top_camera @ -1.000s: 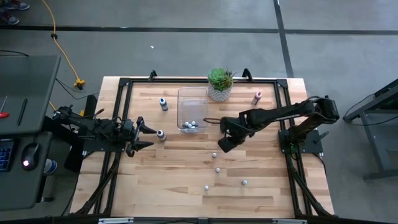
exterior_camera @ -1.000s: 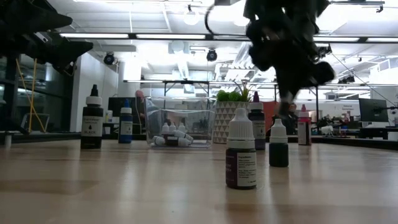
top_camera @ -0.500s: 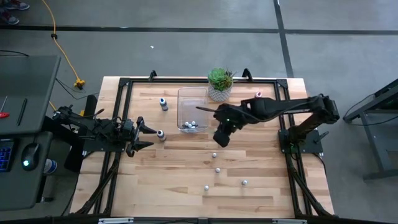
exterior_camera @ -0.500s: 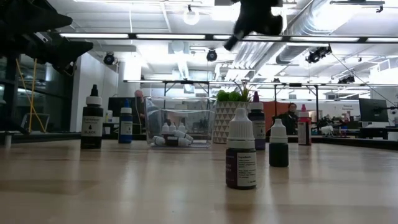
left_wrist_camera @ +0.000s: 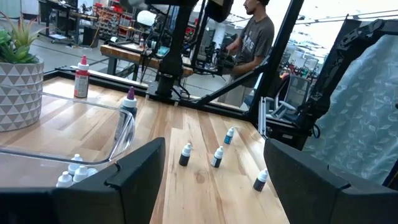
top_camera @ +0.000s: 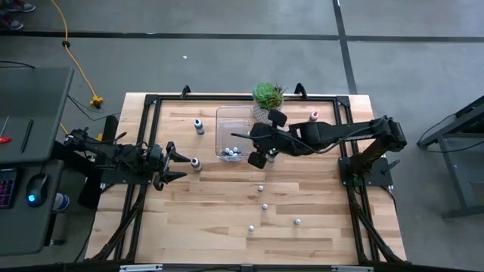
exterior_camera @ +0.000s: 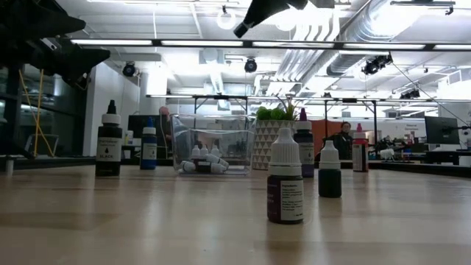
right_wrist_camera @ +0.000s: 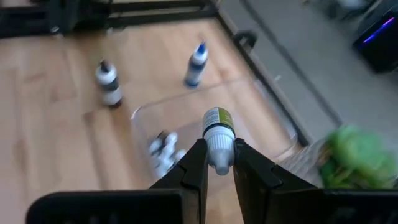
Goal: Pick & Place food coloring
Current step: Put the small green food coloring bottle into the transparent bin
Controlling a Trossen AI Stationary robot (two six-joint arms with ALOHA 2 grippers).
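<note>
My right gripper [right_wrist_camera: 217, 163] is shut on a tiny food coloring bottle [right_wrist_camera: 217, 127] with a green label. It hangs high over the right side of the clear bin [top_camera: 233, 133]. Several white-capped bottles [right_wrist_camera: 163, 149] lie in the bin. More food coloring bottles stand on the wood: a blue one [top_camera: 199, 126], a dark one [top_camera: 196, 162], a pink one [top_camera: 313, 117] and several near the front [top_camera: 263, 205]. My left gripper [left_wrist_camera: 214, 180] waits open at the table's left edge, holding nothing. My right gripper pinches the bottle's white end [right_wrist_camera: 219, 154] between its two fingers. The green-labelled body [right_wrist_camera: 217, 117] sticks out past the fingertips. The fingers [right_wrist_camera: 194, 167] slant down from the table's right side. The bottle is lifted clear, above the bin.
A green succulent in a white pot [top_camera: 268, 99] stands by the bin's back right corner, close to my right arm. A black frame [top_camera: 151, 102] runs round the table top. Bare wood lies between the bin and the front bottles. People show in the room beyond.
My right gripper has risen from just above the table and gone toward the far left, to the bin's right side. It has rolled as it went and stays shut on the bottle. The bottles on the table have not moved.
</note>
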